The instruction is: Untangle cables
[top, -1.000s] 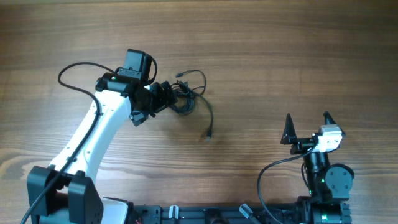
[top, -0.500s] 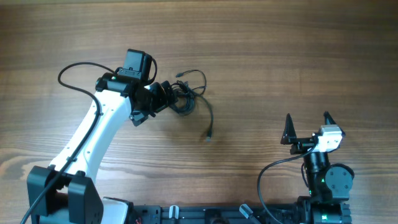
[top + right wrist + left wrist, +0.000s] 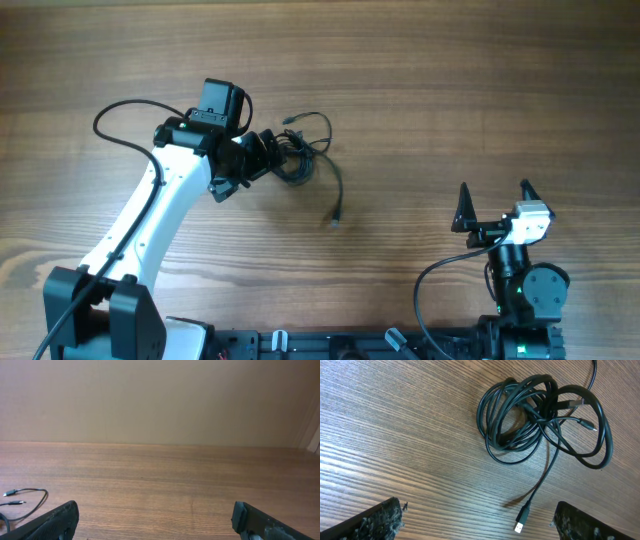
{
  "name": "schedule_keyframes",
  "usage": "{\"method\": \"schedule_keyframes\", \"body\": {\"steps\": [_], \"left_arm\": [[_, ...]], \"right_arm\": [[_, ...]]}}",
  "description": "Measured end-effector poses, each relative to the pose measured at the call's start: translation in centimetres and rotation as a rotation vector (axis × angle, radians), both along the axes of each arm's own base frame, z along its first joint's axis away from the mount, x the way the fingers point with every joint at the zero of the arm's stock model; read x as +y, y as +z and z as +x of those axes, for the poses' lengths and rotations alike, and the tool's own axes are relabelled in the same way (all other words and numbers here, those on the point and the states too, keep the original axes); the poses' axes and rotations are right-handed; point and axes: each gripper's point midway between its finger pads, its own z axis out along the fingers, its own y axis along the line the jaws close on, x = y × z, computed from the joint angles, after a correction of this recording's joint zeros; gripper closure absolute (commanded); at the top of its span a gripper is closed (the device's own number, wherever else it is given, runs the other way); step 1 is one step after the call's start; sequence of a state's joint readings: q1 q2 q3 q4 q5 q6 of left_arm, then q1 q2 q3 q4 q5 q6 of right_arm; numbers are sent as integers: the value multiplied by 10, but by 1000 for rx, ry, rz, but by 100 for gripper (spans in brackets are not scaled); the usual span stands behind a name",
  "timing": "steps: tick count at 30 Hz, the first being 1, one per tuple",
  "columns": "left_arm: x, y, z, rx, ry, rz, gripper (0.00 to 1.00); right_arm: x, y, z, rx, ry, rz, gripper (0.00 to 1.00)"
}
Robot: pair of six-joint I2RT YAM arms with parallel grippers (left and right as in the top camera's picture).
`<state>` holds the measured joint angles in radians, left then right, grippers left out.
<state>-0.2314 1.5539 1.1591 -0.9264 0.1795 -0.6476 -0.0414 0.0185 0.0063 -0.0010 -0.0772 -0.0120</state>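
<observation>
While the left hand (image 3: 477,522) hovers spread wide over the cables (image 3: 535,420), knotted in a loose coil on the wooden tabletop (image 3: 450,80), the right hand (image 3: 495,205) sits well apart near its base, equally wide and empty.

Brown wood-grain table (image 3: 450,90) under even light, a plain beige wall (image 3: 160,400) behind.

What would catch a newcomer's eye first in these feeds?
The tangled bundle of thin dark cables lies centre-left on the brown wooden table, one silvery plug trailing loose. The white left arm's open pincer hangs right above it; the right pincer stands open at the near right.
</observation>
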Motion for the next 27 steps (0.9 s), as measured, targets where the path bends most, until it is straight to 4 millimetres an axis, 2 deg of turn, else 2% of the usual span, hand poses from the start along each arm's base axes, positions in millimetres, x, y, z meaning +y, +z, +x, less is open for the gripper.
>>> {"method": "schedule_keyframes", "body": {"steps": [15, 27], "left_arm": [[-1, 0, 0, -1, -1, -5, 0], [-18, 9, 14, -61, -24, -97, 0]], "right_arm": [[0, 0, 0, 0, 0, 0, 0], [0, 0, 0, 0, 0, 0, 0]]}}
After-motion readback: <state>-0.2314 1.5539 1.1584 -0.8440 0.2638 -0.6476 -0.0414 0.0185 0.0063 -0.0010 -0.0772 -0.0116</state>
